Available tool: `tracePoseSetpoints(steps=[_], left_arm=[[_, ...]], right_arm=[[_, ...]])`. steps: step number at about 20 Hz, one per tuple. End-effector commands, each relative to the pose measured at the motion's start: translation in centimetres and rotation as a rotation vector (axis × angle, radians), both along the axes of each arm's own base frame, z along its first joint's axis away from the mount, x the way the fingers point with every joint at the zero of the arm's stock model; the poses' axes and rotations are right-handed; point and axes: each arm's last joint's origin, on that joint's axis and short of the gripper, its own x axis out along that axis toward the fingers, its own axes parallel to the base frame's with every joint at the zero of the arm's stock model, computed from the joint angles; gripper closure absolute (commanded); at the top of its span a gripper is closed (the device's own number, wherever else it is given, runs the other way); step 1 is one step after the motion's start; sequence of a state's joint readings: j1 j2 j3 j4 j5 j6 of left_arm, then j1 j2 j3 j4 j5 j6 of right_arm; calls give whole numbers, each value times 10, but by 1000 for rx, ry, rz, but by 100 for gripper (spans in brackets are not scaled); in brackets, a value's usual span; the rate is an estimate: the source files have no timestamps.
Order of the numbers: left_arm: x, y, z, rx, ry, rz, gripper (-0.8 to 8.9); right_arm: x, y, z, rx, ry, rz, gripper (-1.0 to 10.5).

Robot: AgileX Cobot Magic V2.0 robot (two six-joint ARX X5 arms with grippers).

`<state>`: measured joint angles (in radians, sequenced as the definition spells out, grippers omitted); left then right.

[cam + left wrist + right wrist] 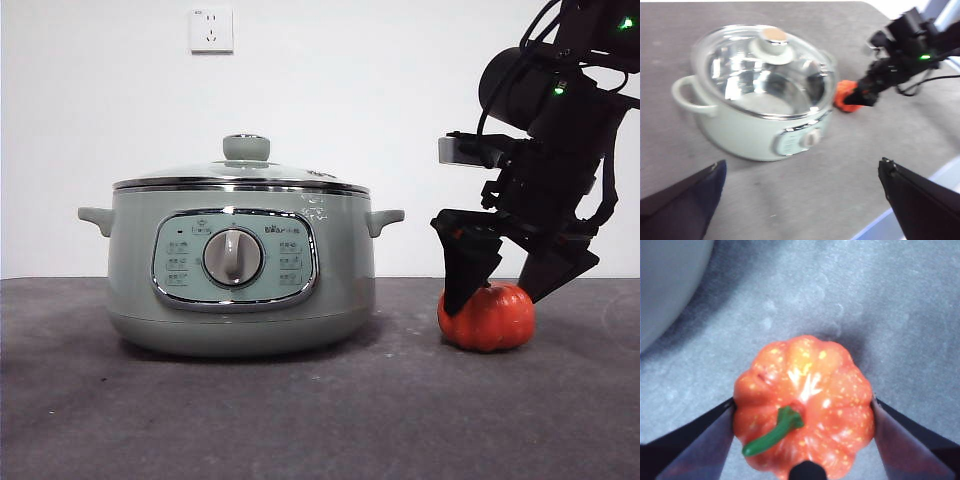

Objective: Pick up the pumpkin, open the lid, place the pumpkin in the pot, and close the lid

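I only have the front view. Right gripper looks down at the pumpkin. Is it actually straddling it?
Observer: Yes. Right wrist view shows the pumpkin between both jaws, one at each side.
Operator: Stem in the way?
Observer: No, the green stem curls across the top, between the jaws.
Operator: Left gripper?
Observer: The left gripper hangs open above the table, short of the pot.
Operator: Pot empty?
Observer: Through the lid, nothing shows inside.

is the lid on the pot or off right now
On. The lid sits level on the pot, chrome rim seated all round; the left wrist view shows the pot empty through the glass.
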<state>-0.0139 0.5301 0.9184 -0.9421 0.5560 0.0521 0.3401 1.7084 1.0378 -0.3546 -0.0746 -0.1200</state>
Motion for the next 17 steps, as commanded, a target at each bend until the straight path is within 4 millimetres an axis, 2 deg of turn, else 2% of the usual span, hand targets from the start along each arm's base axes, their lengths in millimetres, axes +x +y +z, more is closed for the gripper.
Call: tracePoseSetpoints(steps=[1, 5, 9, 11, 14, 17], left_arm=[[1, 0, 0, 1, -1, 4, -3], [17, -1, -1, 1, 24, 1, -3], [47, -6, 2, 0, -13, -37, -3], [68, -13, 3, -2, -43, -78, -3], [102, -28, 2, 8, -68, -88, -3], [138, -49, 8, 38, -69, -104, -3]], right_arm=[[0, 0, 1, 9, 1, -19, 963], [-13, -4, 34, 37, -69, -23, 963], [-43, -15, 87, 86, -188, -28, 963], [-63, -22, 114, 117, -264, -30, 963], [-92, -32, 144, 157, -356, -33, 963], [-117, -41, 160, 173, -399, -32, 963]])
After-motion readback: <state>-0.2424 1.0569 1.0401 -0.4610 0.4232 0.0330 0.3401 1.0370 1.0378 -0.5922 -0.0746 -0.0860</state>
